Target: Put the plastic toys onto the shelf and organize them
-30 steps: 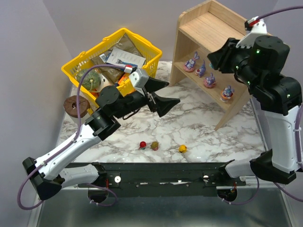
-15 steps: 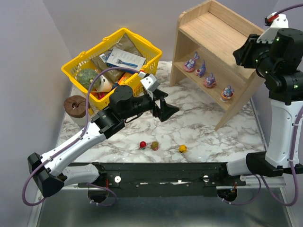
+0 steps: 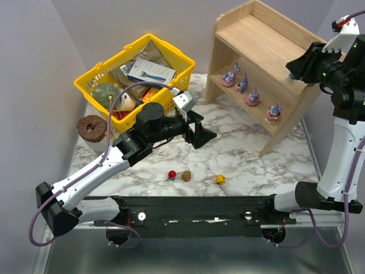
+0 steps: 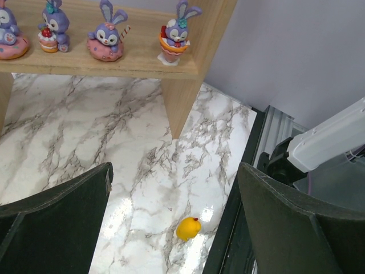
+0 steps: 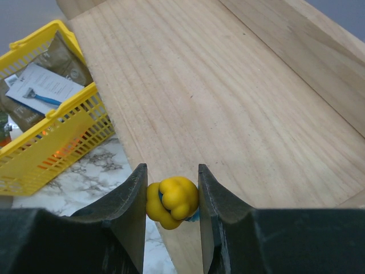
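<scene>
The wooden shelf [image 3: 256, 34] stands at the back right. Several purple long-eared toys [image 3: 252, 97] sit in a row on its lower tier; they also show in the left wrist view [image 4: 107, 37]. A red toy [image 3: 171, 174], an olive-brown toy [image 3: 186, 175] and a yellow toy [image 3: 219, 179] lie on the marble near the front edge. My left gripper [image 3: 205, 132] is open and empty above the marble, with the yellow toy [image 4: 188, 228] below it. My right gripper [image 3: 293, 68] is shut on a lumpy yellow toy [image 5: 173, 201] over the shelf's top board [image 5: 228, 103].
A yellow basket [image 3: 91, 85] of groceries with a green gourd [image 3: 106, 94] stands at the back left. A brown round object [image 3: 91, 127] sits by the left wall. The black rail [image 3: 194, 208] runs along the front edge.
My right arm has lowered slightly and swung right, to the top board's right end. My left arm has lowered.
</scene>
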Controlling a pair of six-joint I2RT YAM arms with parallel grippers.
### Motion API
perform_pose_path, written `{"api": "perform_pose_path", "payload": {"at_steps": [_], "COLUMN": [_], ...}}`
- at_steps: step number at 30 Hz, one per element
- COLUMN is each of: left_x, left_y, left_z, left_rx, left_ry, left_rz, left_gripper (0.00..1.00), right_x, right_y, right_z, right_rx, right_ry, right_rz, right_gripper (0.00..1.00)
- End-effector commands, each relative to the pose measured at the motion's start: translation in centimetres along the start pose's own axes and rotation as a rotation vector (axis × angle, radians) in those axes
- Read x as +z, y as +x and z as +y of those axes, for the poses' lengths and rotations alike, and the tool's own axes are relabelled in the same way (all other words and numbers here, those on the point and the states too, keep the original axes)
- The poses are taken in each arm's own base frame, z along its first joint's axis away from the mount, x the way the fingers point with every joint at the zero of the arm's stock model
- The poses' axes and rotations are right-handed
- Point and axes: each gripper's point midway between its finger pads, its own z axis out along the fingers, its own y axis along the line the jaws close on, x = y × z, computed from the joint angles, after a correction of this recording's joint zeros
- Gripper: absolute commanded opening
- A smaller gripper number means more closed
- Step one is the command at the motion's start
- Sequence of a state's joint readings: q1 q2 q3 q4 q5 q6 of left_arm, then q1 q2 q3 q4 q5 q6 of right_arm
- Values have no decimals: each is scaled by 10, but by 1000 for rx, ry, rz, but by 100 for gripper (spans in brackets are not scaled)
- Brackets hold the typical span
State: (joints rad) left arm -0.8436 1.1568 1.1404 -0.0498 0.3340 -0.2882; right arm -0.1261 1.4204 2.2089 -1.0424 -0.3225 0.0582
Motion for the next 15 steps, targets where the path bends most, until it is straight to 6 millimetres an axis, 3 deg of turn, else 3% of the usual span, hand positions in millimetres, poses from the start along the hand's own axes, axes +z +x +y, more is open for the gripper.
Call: {"api": "perform_pose_path", "payload": {"at_steps": [1,15], "left_x": [1,3], "left_y": [0,8], "left_z": [-4,2], "left_rx": [2,10], "left_ry": [27,14], "left_rz": [12,30], "left_gripper": [99,99], "right_x": [4,25], "right_y": [6,16], "right_z": [10,7], "right_rx": [-4,-11], "right_ry": [-82,-124], "right_rz": [28,78], "right_gripper": [1,6]}}
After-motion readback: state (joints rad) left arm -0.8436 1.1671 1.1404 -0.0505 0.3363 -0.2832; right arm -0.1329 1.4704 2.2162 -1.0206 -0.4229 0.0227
